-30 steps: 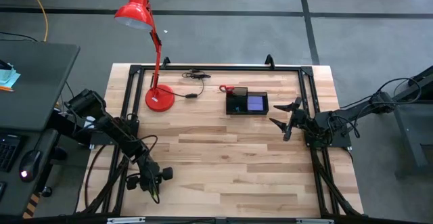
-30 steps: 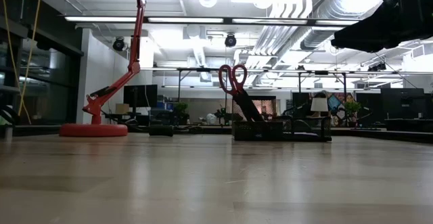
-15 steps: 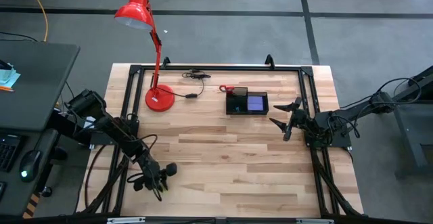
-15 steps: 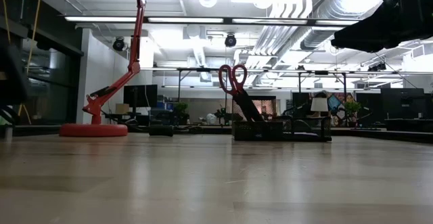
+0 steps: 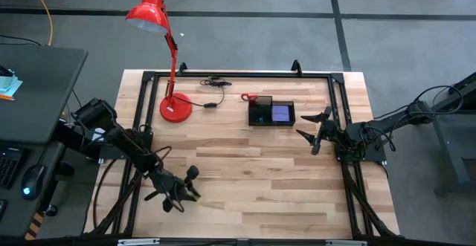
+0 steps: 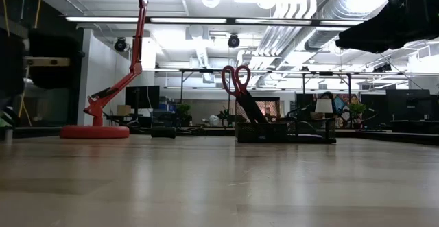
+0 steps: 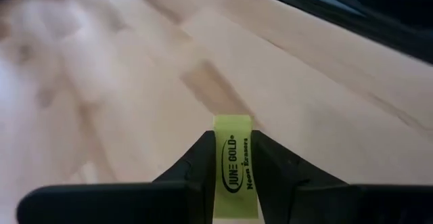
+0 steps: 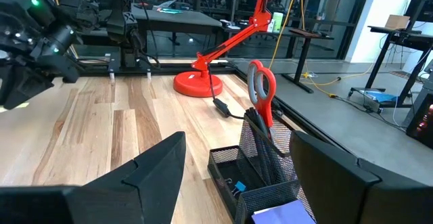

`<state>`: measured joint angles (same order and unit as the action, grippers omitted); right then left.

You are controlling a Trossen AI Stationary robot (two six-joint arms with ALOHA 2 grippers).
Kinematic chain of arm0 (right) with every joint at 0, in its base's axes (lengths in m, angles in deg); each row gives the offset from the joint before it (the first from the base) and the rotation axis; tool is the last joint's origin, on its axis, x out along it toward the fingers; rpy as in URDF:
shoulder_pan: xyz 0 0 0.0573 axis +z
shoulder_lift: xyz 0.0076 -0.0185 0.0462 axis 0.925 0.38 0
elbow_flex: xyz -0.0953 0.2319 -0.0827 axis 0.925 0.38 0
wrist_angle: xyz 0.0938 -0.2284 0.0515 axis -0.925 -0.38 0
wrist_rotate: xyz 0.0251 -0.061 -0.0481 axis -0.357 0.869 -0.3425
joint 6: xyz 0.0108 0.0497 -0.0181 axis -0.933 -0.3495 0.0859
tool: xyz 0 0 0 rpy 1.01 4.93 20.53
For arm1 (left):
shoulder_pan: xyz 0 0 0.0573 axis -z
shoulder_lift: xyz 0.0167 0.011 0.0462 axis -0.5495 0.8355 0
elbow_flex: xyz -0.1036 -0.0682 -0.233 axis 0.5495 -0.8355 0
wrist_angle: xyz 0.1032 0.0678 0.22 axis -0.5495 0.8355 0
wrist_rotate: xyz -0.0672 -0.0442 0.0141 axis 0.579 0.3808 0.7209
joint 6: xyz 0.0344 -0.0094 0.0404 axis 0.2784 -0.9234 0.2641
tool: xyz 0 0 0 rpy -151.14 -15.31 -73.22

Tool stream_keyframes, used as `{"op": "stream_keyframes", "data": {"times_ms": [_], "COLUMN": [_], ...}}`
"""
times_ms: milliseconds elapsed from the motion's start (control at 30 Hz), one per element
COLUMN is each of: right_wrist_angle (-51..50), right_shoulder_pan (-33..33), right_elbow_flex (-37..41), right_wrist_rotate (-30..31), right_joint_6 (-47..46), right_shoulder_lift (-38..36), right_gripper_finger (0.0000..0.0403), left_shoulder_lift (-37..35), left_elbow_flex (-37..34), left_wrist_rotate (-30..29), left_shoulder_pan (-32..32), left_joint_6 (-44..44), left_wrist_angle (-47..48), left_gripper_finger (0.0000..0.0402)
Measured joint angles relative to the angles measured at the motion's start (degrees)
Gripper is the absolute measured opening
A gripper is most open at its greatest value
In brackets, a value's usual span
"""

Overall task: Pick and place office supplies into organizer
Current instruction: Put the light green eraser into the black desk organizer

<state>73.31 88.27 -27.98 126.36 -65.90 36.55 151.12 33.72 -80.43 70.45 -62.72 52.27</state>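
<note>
- Carrying a yellow-green eraser pinched between its narrow fingers, the left gripper hangs over the near-left part of the desk, well apart from the organizer.
- The eraser stands on end in the grip, with only part of its length between the pads; in the left wrist view it seems squarely held, though how deep it sits cannot be told.
- A slip is the main risk: a small, smooth piece could twist or drop during the long carry across the desk.
- A second risk lies at the organizer itself, since the red-handled scissors stand upright in its taller section with the black pens beside them, and a low approach could knock them.
- A purple note pad already lies in one compartment, so free room is limited.
- The right gripper waits with its fingers spread wide and nothing between them, just beside the organizer on the right, and could crowd the left arm's approach.
- The red desk lamp and its black cable sit at the far side, left of the organizer, clear of a direct path but near a wide swing.
</note>
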Motion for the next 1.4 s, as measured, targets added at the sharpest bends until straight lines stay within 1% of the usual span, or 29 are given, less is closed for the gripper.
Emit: {"op": "stream_keyframes", "data": {"times_ms": [133, 300, 533, 800, 967, 1133, 1200, 1267, 1400], "right_wrist_angle": [0.0, 0.0, 0.0, 0.0, 0.0, 0.0, 0.0, 0.0, 0.0], "right_shoulder_pan": [0.0, 0.0, 0.0, 0.0, 0.0, 0.0, 0.0, 0.0, 0.0], "right_elbow_flex": [0.0, 0.0, 0.0, 0.0, 0.0, 0.0, 0.0, 0.0, 0.0], "right_wrist_rotate": [0.0, 0.0, 0.0, 0.0, 0.0, 0.0, 0.0, 0.0, 0.0], "right_joint_6": [0.0, 0.0, 0.0, 0.0, 0.0, 0.0, 0.0, 0.0, 0.0], "right_shoulder_lift": [0.0, 0.0, 0.0, 0.0, 0.0, 0.0, 0.0, 0.0, 0.0], "right_gripper_finger": [0.0259, 0.0259, 0.0259, 0.0259, 0.0259, 0.0259, 0.0259, 0.0259, 0.0259], "left_shoulder_lift": [0.0, 0.0, 0.0, 0.0, -0.1, -0.1, -1.2, -1.9, -1.8], "left_elbow_flex": [0.0, 0.1, 0.2, 0.2, 0.2, 0.2, 0.2, 0.2, 0.2], "left_wrist_rotate": [-6.7, -15.2, -21.9, -26.3, -30.3, -32.8, -32.4, -32.4, -32.4], "left_shoulder_pan": [0.0, 0.0, 0.0, 0.0, 0.0, -0.1, -1.5, -3.1, -7.5], "left_joint_6": [-3.8, -4.2, -3.1, -3.7, -3.7, -3.8, -3.8, -5.2, -12.3], "left_wrist_angle": [-3.4, -8.5, -13.4, -14.8, -18.6, -24.2, -24.5, -27.2, -29.6], "left_gripper_finger": [0.0063, 0.0063, 0.0063, 0.0068, 0.0066, 0.0063, 0.0063, 0.0063, 0.0063]}}
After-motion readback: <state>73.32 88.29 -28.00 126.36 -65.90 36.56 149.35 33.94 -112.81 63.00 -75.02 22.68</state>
